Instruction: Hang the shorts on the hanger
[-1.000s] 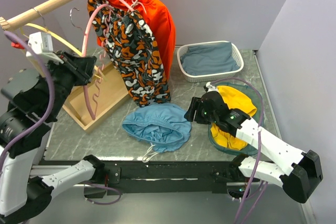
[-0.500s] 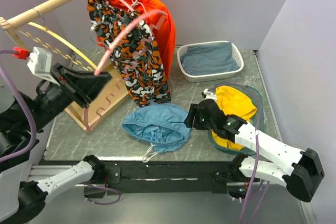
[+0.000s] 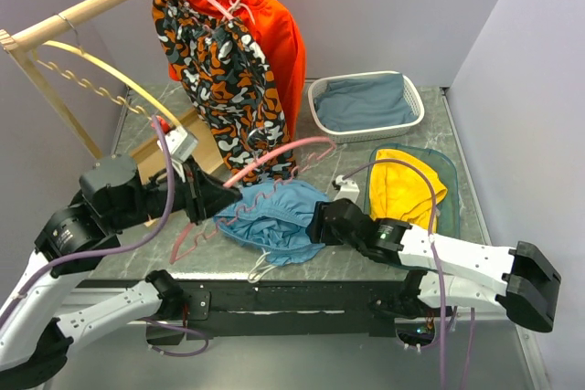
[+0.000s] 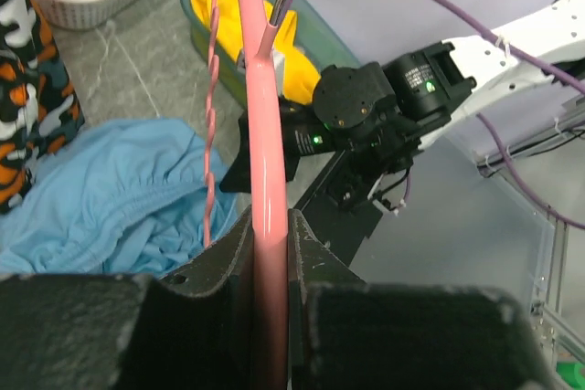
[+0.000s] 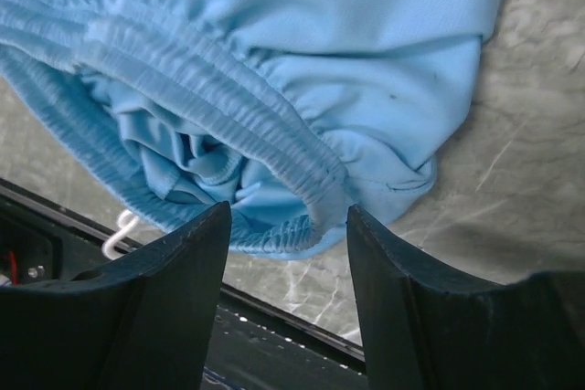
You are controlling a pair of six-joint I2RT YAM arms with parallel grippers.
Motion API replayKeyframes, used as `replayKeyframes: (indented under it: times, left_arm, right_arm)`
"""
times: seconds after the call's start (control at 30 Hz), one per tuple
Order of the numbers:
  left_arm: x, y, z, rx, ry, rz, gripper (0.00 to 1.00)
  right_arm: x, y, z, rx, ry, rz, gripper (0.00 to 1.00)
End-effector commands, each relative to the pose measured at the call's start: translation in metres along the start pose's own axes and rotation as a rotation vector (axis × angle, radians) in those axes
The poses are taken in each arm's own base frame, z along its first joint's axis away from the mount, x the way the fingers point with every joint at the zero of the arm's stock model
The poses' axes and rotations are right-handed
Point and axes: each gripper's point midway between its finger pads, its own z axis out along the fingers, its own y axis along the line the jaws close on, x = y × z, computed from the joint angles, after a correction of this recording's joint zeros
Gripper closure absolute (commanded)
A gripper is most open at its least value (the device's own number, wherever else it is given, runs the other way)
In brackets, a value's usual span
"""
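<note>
The light blue shorts (image 3: 274,218) lie bunched on the table near its front edge, waistband and white drawstring toward me; they also show in the right wrist view (image 5: 274,70) and the left wrist view (image 4: 110,198). My left gripper (image 3: 219,196) is shut on the pink hanger (image 3: 274,160), which slants low over the shorts with its hook toward the right. In the left wrist view the hanger (image 4: 260,134) runs up between the fingers. My right gripper (image 3: 320,224) is open at the shorts' right edge, its jaws either side of the gathered waistband (image 5: 302,171), not closed on it.
Camouflage shorts (image 3: 228,79) and an orange garment (image 3: 274,34) hang from the wooden rail (image 3: 101,2), with a yellow hanger (image 3: 101,66) at left. A white basket (image 3: 366,105) holds grey-blue cloth. A green tray (image 3: 448,171) holds a yellow cloth (image 3: 407,184). A wooden base (image 3: 151,148) stands left.
My left gripper carried the pink hanger down from the rail to just over the shorts. My right gripper moved down at the shorts' right edge.
</note>
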Motion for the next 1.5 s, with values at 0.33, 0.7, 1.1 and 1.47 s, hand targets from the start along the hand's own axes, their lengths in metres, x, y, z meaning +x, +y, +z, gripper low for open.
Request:
replayKeyframes:
  times: [0.33,0.7,1.1,1.47]
  left_arm:
    - [0.052,0.006,-0.020,0.036,0.045,0.003,0.99]
    - [0.082,0.006,-0.027,0.074,0.077,-0.015,0.99]
    - [0.097,0.016,-0.011,0.060,0.121,-0.034,0.99]
    - [0.090,0.045,0.040,0.009,-0.006,-0.051,0.99]
  right_arm:
    - [0.006,-0.014,0.022,0.095,-0.036,0.042,0.87]
    - [-0.084,-0.046,-0.016,0.293,-0.245,0.048,1.00]
    - [-0.148,-0.025,-0.041,0.273,-0.318,-0.073,1.00]
    - [-0.145,0.002,-0.044,0.141,-0.262,-0.132,1.00]
